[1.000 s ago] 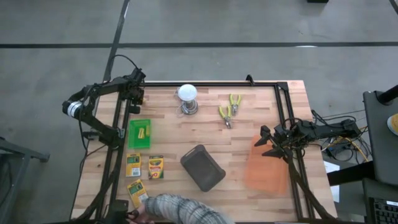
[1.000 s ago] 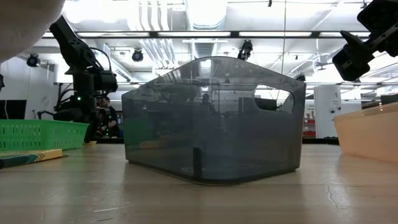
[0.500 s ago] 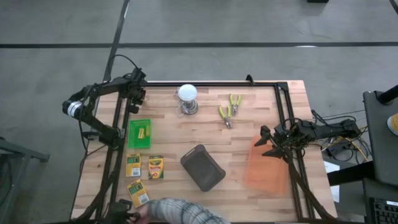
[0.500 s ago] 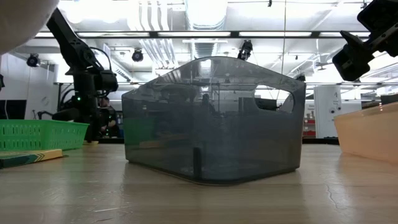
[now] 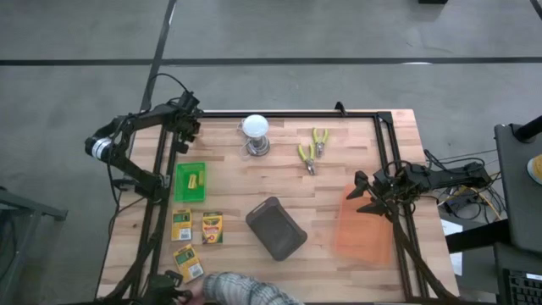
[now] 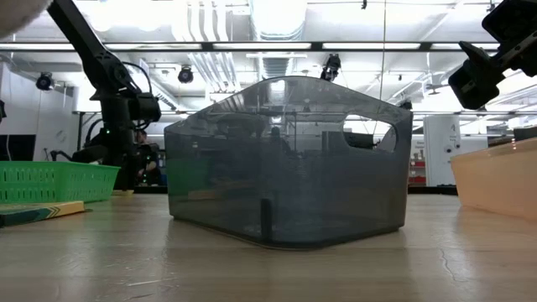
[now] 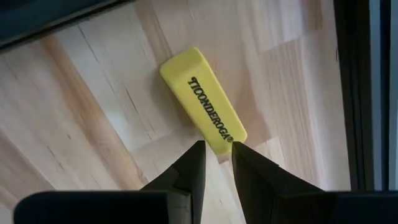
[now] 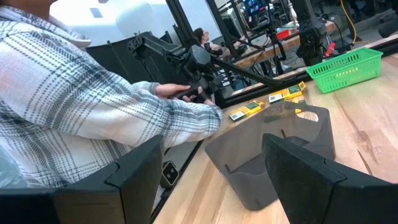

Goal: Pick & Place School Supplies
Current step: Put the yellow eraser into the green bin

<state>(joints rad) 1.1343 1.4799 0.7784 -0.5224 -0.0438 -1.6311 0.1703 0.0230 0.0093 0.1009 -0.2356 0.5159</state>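
Left wrist view shows the left gripper (image 7: 216, 158) with its fingers (image 7: 190, 171) drawn close, only a narrow gap between the tips, poised right at the end of a yellow eraser (image 7: 203, 101) that lies flat on the wooden table (image 7: 74, 124); whether the tips touch it I cannot tell. From above, that gripper (image 5: 185, 127) sits at the table's far left corner, beside the dark frame rail. The right gripper (image 5: 362, 194) hangs with its fingers (image 8: 311, 180) spread wide and holding nothing, above the far end of a translucent orange bin (image 5: 364, 227) on the table's right side. Between the arms, near the middle, stands a smoky grey bin (image 5: 276, 228), which fills the low view. The crayon boxes lie on the left: two side by side (image 5: 182, 225) (image 5: 212, 227) and a third (image 5: 188, 262) nearer the front edge, all flat on the wood. Just behind them a green basket (image 5: 190, 181) holds short yellow pieces (image 5: 195, 180). Farther back rest a white bulb on a metal base (image 5: 256, 135) and yellow-handled pliers (image 5: 312, 149). A person's plaid sleeve (image 5: 246, 290) reaches in at the front edge, close to the third box.
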